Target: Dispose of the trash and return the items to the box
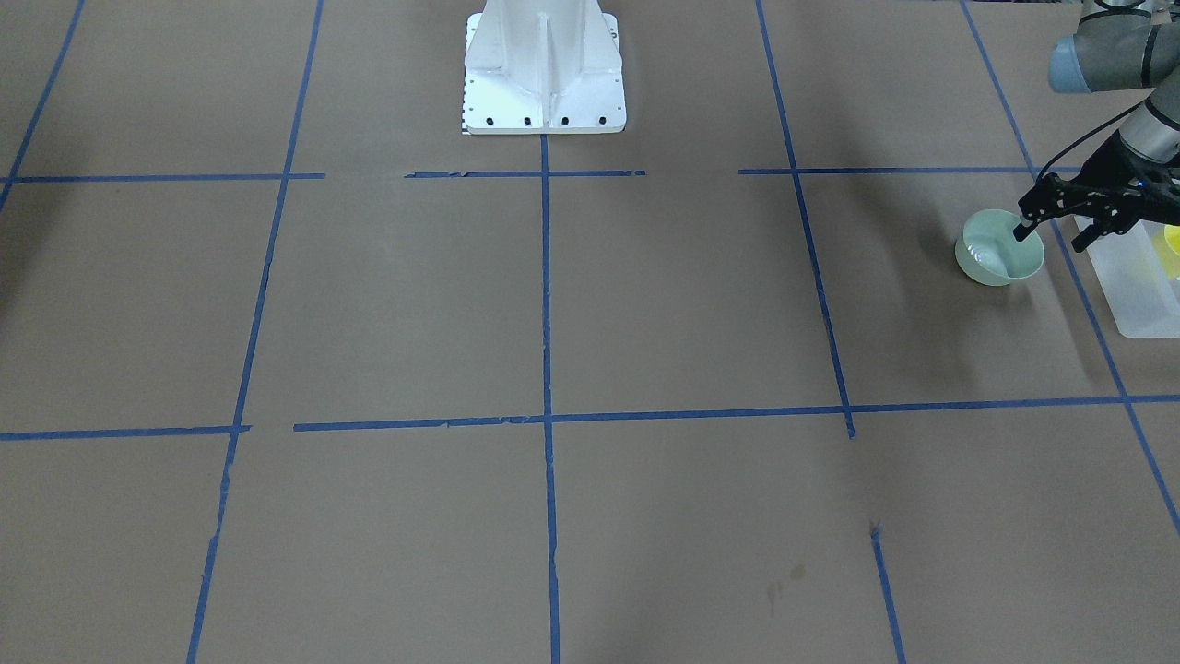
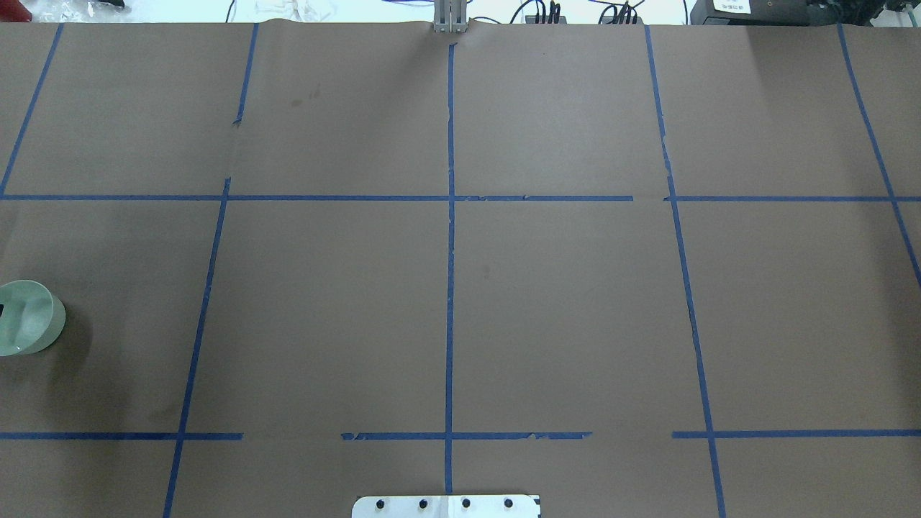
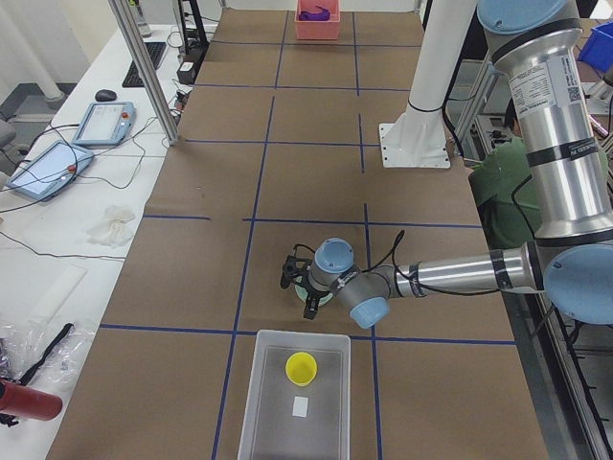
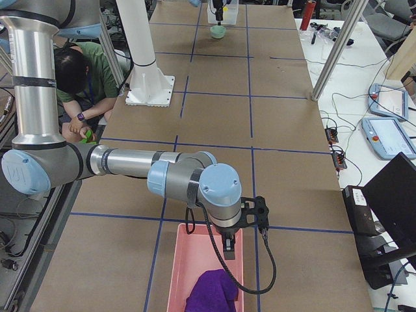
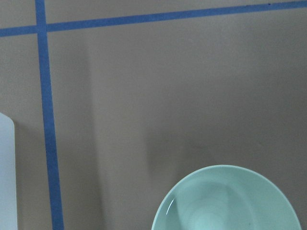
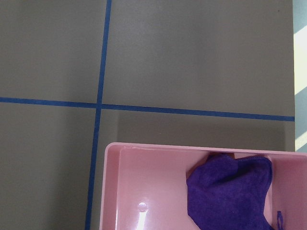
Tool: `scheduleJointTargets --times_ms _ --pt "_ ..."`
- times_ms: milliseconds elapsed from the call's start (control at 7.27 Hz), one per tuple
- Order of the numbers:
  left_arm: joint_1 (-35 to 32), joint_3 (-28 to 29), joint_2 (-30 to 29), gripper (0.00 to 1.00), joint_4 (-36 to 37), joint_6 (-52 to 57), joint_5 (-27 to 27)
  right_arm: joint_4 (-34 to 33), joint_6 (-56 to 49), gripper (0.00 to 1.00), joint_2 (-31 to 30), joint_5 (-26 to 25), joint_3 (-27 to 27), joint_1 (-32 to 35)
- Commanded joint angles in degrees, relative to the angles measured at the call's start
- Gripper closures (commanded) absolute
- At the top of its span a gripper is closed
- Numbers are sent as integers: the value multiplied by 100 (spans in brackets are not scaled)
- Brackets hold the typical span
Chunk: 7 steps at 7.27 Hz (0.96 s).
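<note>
The pale mint-green bowl (image 1: 991,254) stands upright on the brown paper at the table's left end; it also shows in the overhead view (image 2: 29,320) and the left wrist view (image 5: 225,201). My left gripper (image 1: 1053,236) is open, with one finger inside the bowl and the other outside its rim on the box side. The frosted-white box (image 1: 1136,286) lies just beyond the bowl, and the yellow cup (image 3: 302,367) stands inside it. My right gripper (image 4: 229,247) hangs over a pink bin; it is open.
The pink bin (image 6: 144,191) at the table's right end holds a purple cloth (image 6: 230,191). The white robot pedestal (image 1: 544,69) stands at the table's robot side. A person in green crouches beside the table (image 4: 81,71).
</note>
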Motion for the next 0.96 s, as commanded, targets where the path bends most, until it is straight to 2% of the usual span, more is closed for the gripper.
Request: scheduleJointTargets --times_ms 0,138,275,550,688,825 --pt "255 114 4 9 -31 -34 0 -27 198 0 0 135 176 -175" --pt "308 149 -14 23 -31 -34 0 -27 233 0 0 118 316 -280" --pt "317 193 -31 42 -40 -34 0 -27 607 0 0 100 527 -499" --pt "317 202 -75 86 -31 -26 0 -18 1539 0 9 74 940 -1025" --pt "309 185 -93 100 -40 -43 0 8 1847 0 79 74 959 -1289" --pt "291 141 -93 100 -31 -52 -44 17 1928 0 271 39 942 -1466"
